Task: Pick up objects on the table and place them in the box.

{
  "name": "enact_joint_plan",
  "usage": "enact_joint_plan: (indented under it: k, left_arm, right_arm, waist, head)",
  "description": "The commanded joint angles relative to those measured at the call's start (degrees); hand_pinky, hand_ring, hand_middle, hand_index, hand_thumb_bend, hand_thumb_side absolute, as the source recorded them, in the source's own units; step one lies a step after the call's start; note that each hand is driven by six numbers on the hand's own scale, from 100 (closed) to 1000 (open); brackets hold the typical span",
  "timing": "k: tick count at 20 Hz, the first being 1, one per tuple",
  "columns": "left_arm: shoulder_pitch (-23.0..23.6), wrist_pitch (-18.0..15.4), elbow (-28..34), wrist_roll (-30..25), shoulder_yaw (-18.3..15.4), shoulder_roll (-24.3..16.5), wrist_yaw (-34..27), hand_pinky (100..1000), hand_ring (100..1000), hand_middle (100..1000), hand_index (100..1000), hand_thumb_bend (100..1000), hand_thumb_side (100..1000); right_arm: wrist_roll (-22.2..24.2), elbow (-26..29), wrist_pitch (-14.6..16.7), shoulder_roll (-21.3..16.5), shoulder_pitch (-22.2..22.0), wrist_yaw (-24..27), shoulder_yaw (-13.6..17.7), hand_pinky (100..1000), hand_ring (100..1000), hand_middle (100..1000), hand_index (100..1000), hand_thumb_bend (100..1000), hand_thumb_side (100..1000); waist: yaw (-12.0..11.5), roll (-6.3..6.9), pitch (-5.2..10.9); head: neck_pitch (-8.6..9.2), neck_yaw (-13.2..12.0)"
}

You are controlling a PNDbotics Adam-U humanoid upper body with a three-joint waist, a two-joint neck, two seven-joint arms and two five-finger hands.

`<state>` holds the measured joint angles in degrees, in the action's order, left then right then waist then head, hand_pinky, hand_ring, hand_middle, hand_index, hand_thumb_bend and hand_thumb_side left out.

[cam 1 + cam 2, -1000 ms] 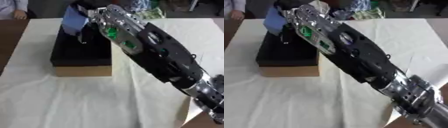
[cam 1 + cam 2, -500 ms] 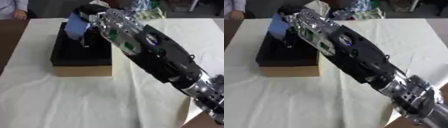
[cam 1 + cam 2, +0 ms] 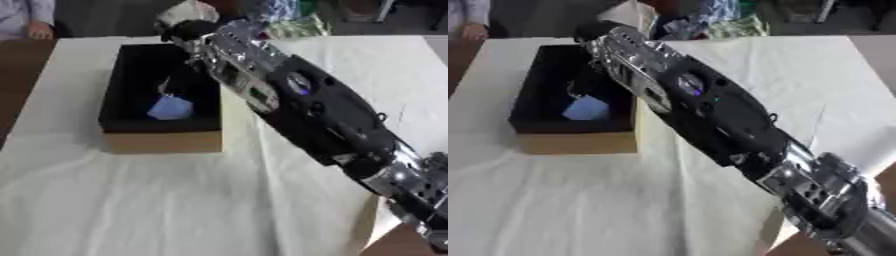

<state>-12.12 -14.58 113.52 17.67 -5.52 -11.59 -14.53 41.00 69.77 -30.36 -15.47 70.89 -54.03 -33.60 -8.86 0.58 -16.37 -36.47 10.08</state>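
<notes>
Dropped from the fingers since the earlier frames, the small pale-blue object now lies on the black floor of the open box, toward its 6 o'clock end and clear of the walls. Around it, the shallow black-lined cardboard box with tan sides (image 3: 162, 142) sits at about 10 o'clock on the white cloth-covered table (image 3: 157, 200). Above the box's 1 o'clock corner hangs the robot's black and silver right hand (image 3: 194, 36), its arm running back toward 5 o'clock; the fingers hold nothing, though how widely they are spread I cannot tell. To finish this step well, the hand should probably lift straight up before swinging away toward 3 o'clock, so the forearm does not catch the box wall. The left hand shows nowhere.
</notes>
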Motion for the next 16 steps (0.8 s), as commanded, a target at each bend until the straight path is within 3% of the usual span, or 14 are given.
enact_joint_plan:
  k: [1, 7, 8, 9, 10, 11, 12, 14, 16]
  left_arm:
    - [-0.5, -0.2, 1.1, -0.1, 0.0, -0.9, 0.0, 950, 663, 639, 825, 100, 459]
    - [-0.5, -0.2, 1.1, -0.1, 0.0, -0.9, 0.0, 950, 664, 640, 825, 100, 459]
    - [-0.4, -0.2, 1.1, -0.1, -0.1, -0.9, 0.0, 950, 664, 640, 825, 100, 459]
    - [-0.4, -0.2, 1.1, -0.1, -0.1, -0.9, 0.0, 950, 664, 640, 825, 100, 459]
    - [-0.4, -0.2, 1.1, 0.0, -0.2, -0.9, 0.1, 950, 664, 640, 825, 100, 459]
    - [-0.4, -0.2, 1.1, 0.0, -0.2, -0.9, 0.1, 950, 664, 640, 825, 100, 460]
    - [-0.3, -0.3, 1.1, 0.1, -0.3, -1.0, 0.2, 950, 665, 640, 825, 100, 460]
    - [-0.3, -0.3, 1.1, 0.2, -0.3, -1.0, 0.3, 950, 665, 640, 825, 100, 460]
    - [-0.4, -0.3, 1.1, 0.2, -0.4, -1.0, 0.3, 949, 665, 640, 825, 100, 459]
  right_arm:
    - [11.0, 1.6, -11.1, -0.6, 1.2, -0.9, 1.4, 980, 1000, 967, 1000, 295, 507]
    - [11.0, 6.6, -12.7, -1.9, 1.3, -1.7, 3.2, 961, 963, 937, 1000, 163, 472]
    - [11.0, 8.3, -13.0, -2.6, 1.2, -1.8, 3.7, 959, 958, 933, 1000, 137, 457]
    - [11.0, 10.3, -13.4, -3.5, 1.2, -1.9, 4.2, 948, 939, 917, 1000, 100, 388]
    - [11.0, 12.7, -14.0, -4.6, 1.1, -2.3, 5.0, 941, 927, 905, 1000, 100, 337]
    - [10.8, 15.5, -15.1, -5.8, 0.9, -2.8, 6.0, 920, 893, 873, 973, 100, 207]
    - [10.5, 19.0, -16.5, -7.1, 0.5, -3.3, 7.3, 911, 880, 860, 960, 100, 178]
    - [9.9, 26.2, -19.5, -9.8, -0.5, -3.9, 9.6, 892, 851, 832, 922, 100, 165]
    - [9.1, 32.6, -21.1, -12.3, -1.7, -4.0, 11.6, 887, 840, 828, 915, 100, 216]
  waist:
    - [0.1, 0.26, 1.23]
    - [0.2, 0.35, 1.36]
    - [0.2, 0.35, 1.38]
    - [0.3, 0.35, 1.4]
    - [0.3, 0.34, 1.41]
    - [0.4, 0.33, 1.4]
    - [0.5, 0.32, 1.39]
    - [0.8, 0.32, 1.36]
    - [1.1, 0.36, 1.33]
  head:
    - [0.18, -0.1]
    - [0.1, -0.2]
    - [0.06, -0.3]
    - [0.0, -0.4]
    - [-0.05, -0.6]
    - [-0.1, -0.8]
    - [-0.15, -1.0]
    - [-0.25, -1.4]
    - [-0.34, -1.7]
